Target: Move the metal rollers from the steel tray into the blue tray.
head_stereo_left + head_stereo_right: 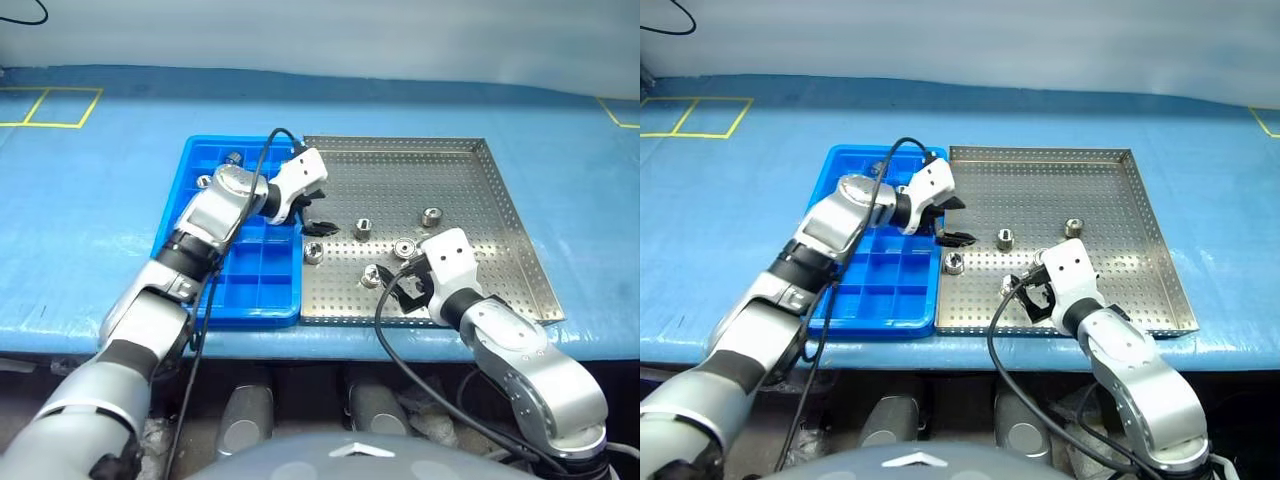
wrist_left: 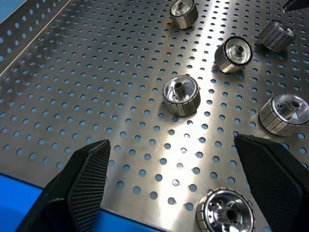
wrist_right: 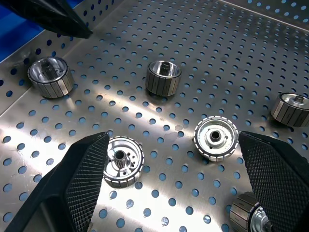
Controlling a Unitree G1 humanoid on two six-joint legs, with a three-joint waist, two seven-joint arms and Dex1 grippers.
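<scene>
Six rollers lie scattered mid-frame on the steel tray, left of centre; at least two more sit in the blue tray at its upper end. They look heavy, hard and slick, best pinched across the ribbed sides. Most stand on end, bore upward. The left gripper moves in, spread, over the trays' shared edge; the right gripper is spread too, both empty.

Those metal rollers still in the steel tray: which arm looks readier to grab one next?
Probably the left: its open fingers are already moving in over the steel tray. The right gripper only stays still.
</scene>
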